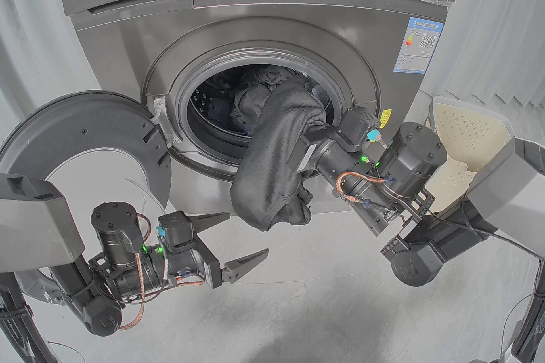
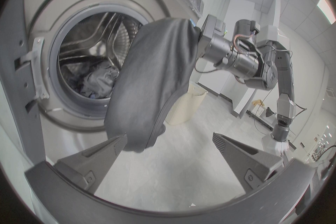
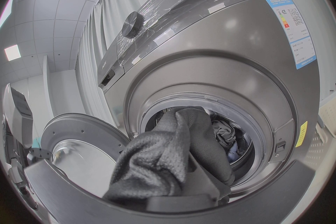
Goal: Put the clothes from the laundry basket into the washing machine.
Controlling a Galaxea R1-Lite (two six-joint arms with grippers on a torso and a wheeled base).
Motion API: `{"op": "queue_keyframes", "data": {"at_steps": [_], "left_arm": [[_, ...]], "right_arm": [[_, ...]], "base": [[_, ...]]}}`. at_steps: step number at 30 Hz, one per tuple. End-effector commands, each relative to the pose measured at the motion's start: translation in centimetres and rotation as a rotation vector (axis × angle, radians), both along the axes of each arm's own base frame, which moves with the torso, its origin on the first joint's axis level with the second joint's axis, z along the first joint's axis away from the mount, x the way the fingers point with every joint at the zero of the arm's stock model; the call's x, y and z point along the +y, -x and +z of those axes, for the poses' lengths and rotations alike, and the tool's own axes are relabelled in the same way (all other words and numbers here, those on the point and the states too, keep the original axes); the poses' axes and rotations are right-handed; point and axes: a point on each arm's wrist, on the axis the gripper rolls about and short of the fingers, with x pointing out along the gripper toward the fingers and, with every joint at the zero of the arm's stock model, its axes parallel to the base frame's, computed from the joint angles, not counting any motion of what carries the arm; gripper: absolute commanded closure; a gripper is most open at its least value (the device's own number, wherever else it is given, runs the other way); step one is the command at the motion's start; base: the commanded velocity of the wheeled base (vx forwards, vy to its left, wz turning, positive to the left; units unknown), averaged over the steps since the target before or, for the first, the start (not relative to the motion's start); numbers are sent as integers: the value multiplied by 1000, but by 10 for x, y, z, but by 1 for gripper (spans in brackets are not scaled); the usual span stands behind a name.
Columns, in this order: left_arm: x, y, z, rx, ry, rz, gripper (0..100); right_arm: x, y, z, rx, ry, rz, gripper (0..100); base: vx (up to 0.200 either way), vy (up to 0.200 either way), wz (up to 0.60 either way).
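The grey front-loading washing machine (image 1: 130, 29) stands with its round door (image 1: 85, 137) swung open to the left. A dark grey garment (image 1: 272, 154) hangs over the drum's rim, its lower part dangling outside. My right gripper (image 1: 309, 140) is shut on this garment (image 3: 164, 161) at the drum opening. More dark clothes (image 1: 250, 97) lie inside the drum (image 2: 94, 81). My left gripper (image 1: 235, 242) hangs low in front of the machine, below the open door, open with nothing between its fingers (image 2: 98, 158).
The cream laundry basket (image 1: 471, 137) stands on the floor to the right of the machine, behind my right arm. Pale bare floor (image 1: 318, 290) spreads in front of the machine. White curtains hang behind.
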Motion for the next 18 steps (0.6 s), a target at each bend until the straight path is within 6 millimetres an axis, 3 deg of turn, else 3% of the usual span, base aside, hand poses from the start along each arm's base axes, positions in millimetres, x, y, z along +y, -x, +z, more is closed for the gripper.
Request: {"op": "queue_keyframes", "data": {"at_steps": [1, 18], "left_arm": [[-24, -6, 9, -42, 48, -41, 0], [-68, -72, -6, -106, 139, 39, 0]], "right_arm": [[5, 5, -3, 8, 7, 16, 100], [27, 28, -4, 32, 5, 51, 100]], "base": [[0, 0, 0], [0, 0, 0]]}}
